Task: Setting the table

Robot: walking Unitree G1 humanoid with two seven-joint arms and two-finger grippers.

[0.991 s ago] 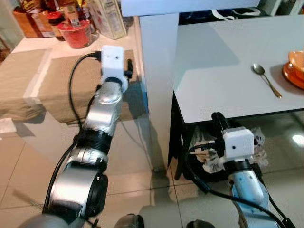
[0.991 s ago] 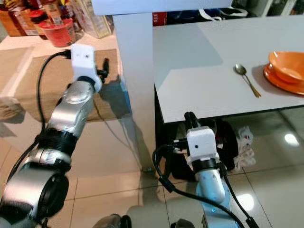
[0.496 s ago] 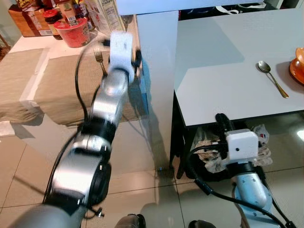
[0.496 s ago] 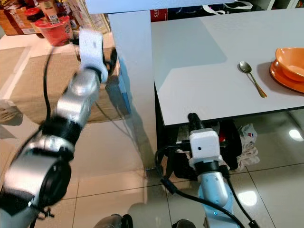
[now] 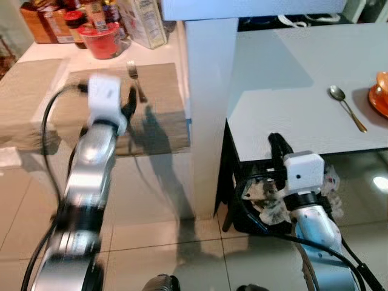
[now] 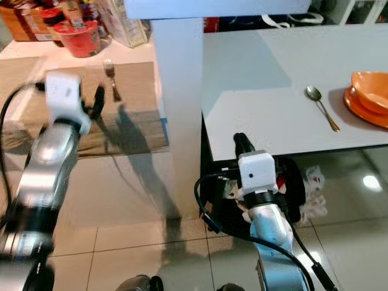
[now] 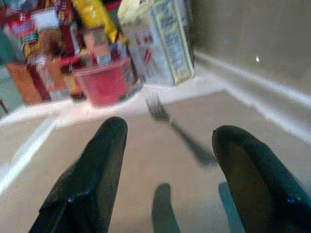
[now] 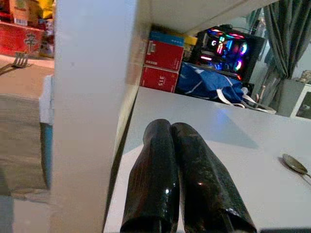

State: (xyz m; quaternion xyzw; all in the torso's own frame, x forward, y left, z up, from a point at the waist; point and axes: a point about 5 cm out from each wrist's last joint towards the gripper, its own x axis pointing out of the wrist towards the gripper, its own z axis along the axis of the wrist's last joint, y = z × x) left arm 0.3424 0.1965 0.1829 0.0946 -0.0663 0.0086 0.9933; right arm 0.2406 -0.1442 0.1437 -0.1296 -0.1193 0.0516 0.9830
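Now the left gripper (image 7: 165, 160) has swung back from the white pillar (image 5: 209, 91), its 2 fingers wide apart, near the fork (image 5: 137, 83) on the brown mat (image 5: 157, 97). Right gripper (image 8: 187, 179) rests at the table (image 5: 291, 103) edge, fingers pressed together. Spoon (image 5: 347, 107) lies beside the orange bowl (image 6: 370, 85).

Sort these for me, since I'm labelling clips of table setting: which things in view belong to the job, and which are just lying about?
For the job:
- silver metal fork on the tan cloth, ahead of the open left gripper
- gold-handled metal spoon on the white table
- orange bowl on its orange plate

Lying about:
- red plastic tub
- cartons and jars
- blue bag
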